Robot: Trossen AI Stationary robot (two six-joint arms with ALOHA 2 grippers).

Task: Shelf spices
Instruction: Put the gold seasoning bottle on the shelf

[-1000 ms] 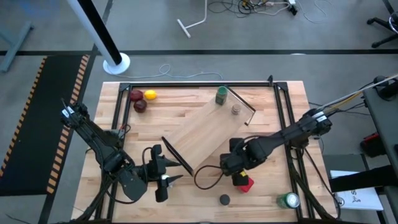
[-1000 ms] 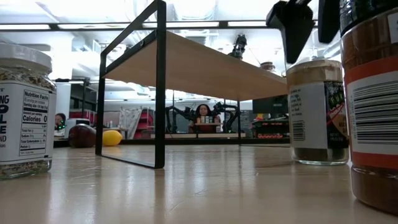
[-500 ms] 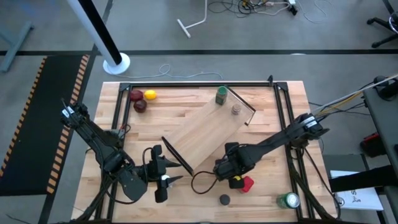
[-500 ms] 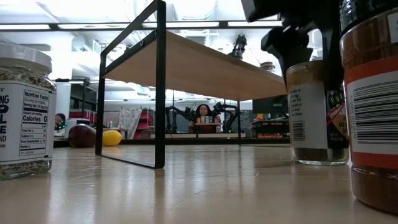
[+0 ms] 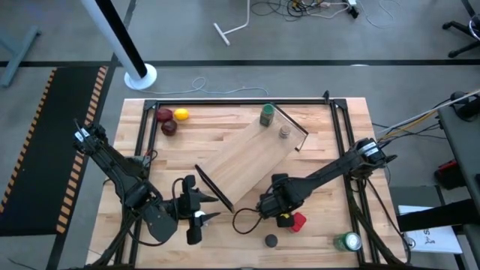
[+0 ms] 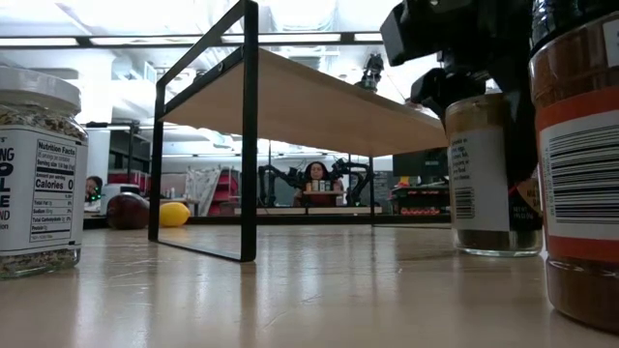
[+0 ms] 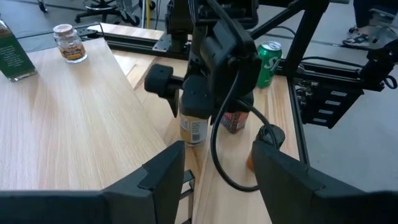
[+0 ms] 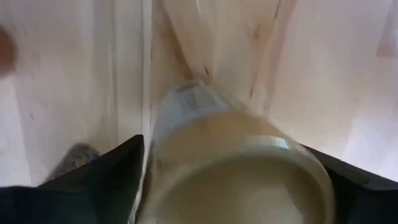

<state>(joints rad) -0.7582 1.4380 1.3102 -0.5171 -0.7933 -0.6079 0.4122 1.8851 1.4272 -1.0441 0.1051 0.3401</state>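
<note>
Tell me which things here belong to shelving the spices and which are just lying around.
Job: shelf, green-lidded jar, grey-capped jar, tan jar, red box, black-capped jar, white-capped jar.
Lying about: fruit, green can.

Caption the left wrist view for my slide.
Right pincer straddles a tan spice jar beside the wooden shelf; a green can stands behind.

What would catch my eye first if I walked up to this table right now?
Probably the right gripper, lowered over the tan cylinder near the table's front, its fingers spread either side of it. Next, the shelf, a light-wood plank lying diagonally across the middle, with a green-lidded dark jar and a tiny grey-capped jar on its far end. The left gripper waits near the front left.
</note>
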